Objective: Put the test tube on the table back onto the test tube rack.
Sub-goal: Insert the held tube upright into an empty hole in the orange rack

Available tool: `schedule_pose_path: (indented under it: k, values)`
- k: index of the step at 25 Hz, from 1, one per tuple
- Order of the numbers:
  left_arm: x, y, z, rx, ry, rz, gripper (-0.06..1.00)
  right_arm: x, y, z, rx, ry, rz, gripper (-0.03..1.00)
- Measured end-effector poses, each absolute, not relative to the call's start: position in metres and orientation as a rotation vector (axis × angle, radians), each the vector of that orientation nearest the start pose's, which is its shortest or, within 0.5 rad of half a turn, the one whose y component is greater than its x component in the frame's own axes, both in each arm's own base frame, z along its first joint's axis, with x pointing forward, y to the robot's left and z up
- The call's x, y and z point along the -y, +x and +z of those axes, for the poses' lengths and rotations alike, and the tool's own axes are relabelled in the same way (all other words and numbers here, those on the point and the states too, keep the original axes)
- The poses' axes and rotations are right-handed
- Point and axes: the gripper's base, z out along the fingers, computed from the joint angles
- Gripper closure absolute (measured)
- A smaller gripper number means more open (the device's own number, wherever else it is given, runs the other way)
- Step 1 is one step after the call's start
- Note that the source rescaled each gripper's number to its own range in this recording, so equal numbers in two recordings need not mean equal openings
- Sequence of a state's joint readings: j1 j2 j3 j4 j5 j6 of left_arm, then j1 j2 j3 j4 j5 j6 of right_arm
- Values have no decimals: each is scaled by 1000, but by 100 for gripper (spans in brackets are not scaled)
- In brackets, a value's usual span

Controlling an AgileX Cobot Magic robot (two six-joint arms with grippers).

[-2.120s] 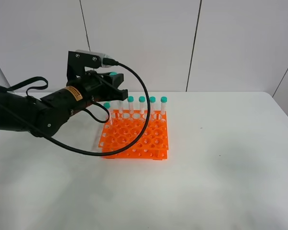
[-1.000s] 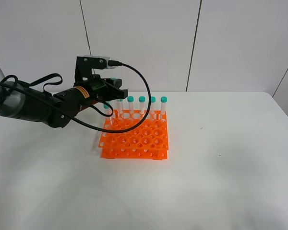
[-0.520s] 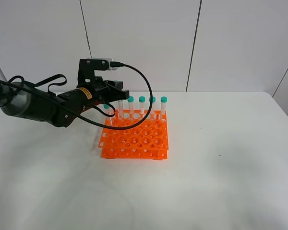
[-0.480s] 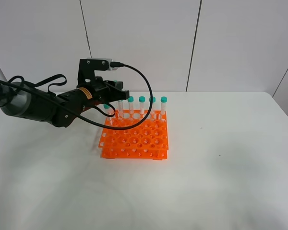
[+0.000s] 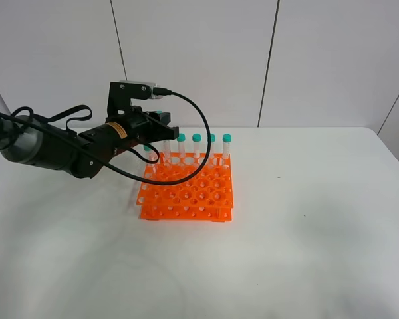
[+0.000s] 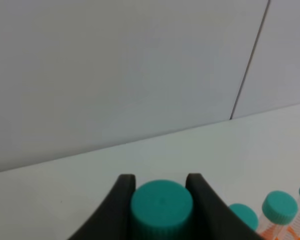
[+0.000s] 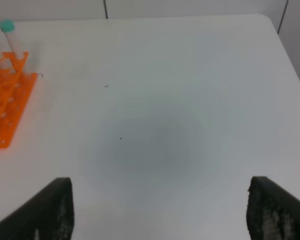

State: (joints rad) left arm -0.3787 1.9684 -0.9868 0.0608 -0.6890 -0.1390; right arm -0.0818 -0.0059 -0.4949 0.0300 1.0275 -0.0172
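Our left hand (image 5: 161, 127), clamped on the test tube (image 6: 161, 205), has dropped over the back row of the test tube rack (image 5: 186, 193); we judge seating comes next. Right hand (image 7: 162, 200) gapes open.

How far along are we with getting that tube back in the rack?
Done: the tube is off the table, clamped at its cap in the left hand. In hand: it hangs upright over the back row of the rack, beside other racked tubes. Left: seat it fully (I can't tell how deep it sits), then release and withdraw.
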Motion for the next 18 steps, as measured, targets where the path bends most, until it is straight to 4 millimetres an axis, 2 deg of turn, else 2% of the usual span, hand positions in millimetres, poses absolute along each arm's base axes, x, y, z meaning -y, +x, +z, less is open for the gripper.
schedule_pose_path:
  k: [9,18]
  values:
    - [154,376,167,-1756,287,-372,94,-3,-4,279,-2009,64,-28,11]
    - [160,376,149,-1754,336,-356,94,-3,-4,279,-2009,64,-28,11]
